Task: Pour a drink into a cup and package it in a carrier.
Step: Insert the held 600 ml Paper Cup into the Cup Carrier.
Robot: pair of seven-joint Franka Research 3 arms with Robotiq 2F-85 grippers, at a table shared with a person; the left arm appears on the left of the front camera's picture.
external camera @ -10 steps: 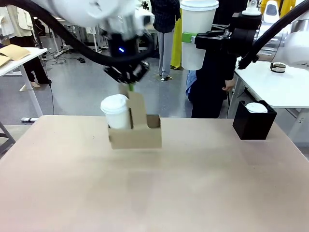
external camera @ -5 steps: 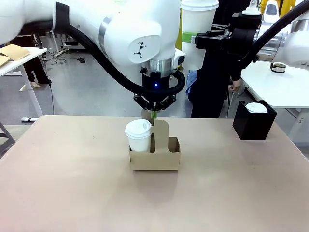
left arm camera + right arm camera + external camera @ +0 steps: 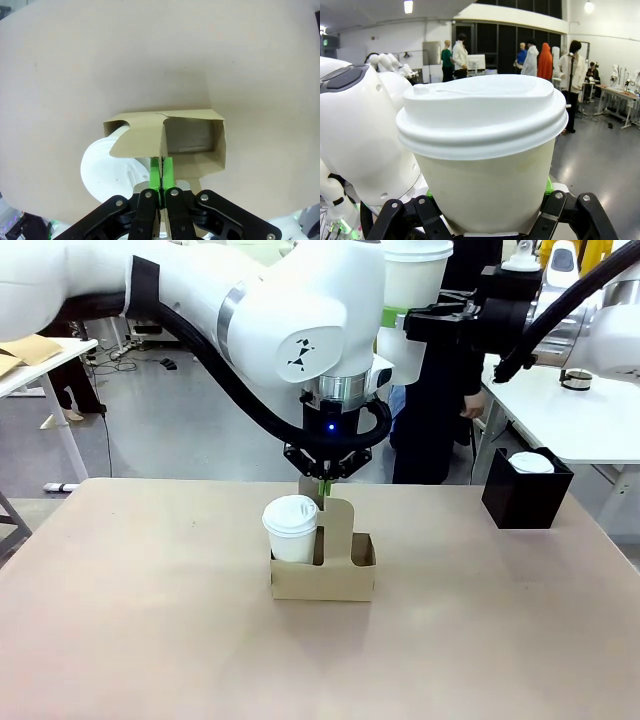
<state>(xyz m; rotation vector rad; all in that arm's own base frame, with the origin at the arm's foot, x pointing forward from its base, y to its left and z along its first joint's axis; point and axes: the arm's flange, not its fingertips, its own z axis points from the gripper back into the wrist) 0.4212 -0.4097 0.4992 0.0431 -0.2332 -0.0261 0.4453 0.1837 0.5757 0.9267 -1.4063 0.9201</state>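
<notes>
The brown cardboard carrier [image 3: 322,578] stands at the middle of the table, resting on it or just above it. A lidded white cup [image 3: 291,528] sits in its left slot; the right slot is empty. My left gripper [image 3: 323,484] points straight down, shut on the carrier's upright handle panel. In the left wrist view the green pads [image 3: 168,172] pinch that panel, with the carrier [image 3: 220,145] and the cup's lid [image 3: 102,172] below. My right gripper [image 3: 405,325] hangs high at the back right, shut on a second lidded cup [image 3: 410,285] [image 3: 485,150]. The drink is out of view.
A black square box [image 3: 526,495] holding a white lid stands at the table's far right. A person [image 3: 440,410] in dark clothes stands beyond the far edge. A white side table [image 3: 570,425] is at the right. Bare tabletop surrounds the carrier.
My left arm carried the carrier and its cup to the right and down toward the table's middle. The right arm kept its cup still.
</notes>
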